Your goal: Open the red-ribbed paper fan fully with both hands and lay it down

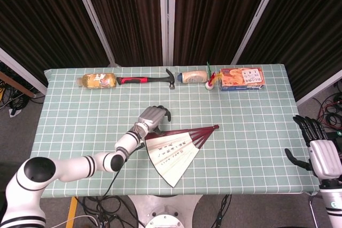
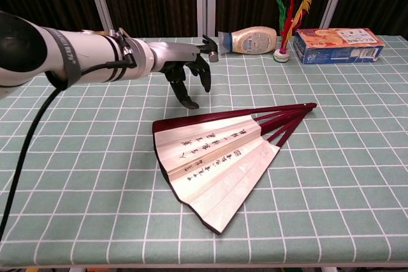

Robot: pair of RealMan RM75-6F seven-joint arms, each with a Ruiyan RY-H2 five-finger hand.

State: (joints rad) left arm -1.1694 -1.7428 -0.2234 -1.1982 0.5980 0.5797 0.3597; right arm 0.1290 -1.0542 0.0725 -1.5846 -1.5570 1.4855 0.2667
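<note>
On the desk (image 1: 64,132), paper fan (image 1: 173,150) lies partly spread, both hands off it.
I've got my left hand (image 2: 185,71) hovering just behind the fan's upper rib, fingers loosely apart, holding nothing; right hand (image 1: 319,142) sits off the desk edge, fingers spread, empty. Fan reads under half open, so I judge more spreading remains.

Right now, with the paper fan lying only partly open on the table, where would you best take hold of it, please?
Probably the outer red rib along the paper fan edge nearest the left hand, from above: it is rigid, exposed and lies flat, unlike the thin paper leaf.
</note>
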